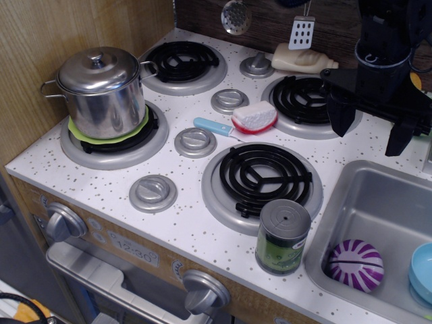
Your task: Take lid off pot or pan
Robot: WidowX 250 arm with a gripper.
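The shiny steel pot [108, 101] stands on a green cloth on the front left burner. It has two loop side handles. The domed steel lid [98, 69] with a small centre knob sits closed on the pot. My black gripper [370, 125] hangs at the right, above the counter beside the back right burner and far from the pot. Its two fingers [341, 111] point down, spread wide apart, with nothing between them.
A green-labelled can with grey top [283, 236] stands at the front by the sink [378, 202]. A dish brush [246, 120] lies mid-stove. A cream bottle [304, 61] lies at the back. A purple striped ball [356, 264] and a blue bowl [422, 273] sit in the sink.
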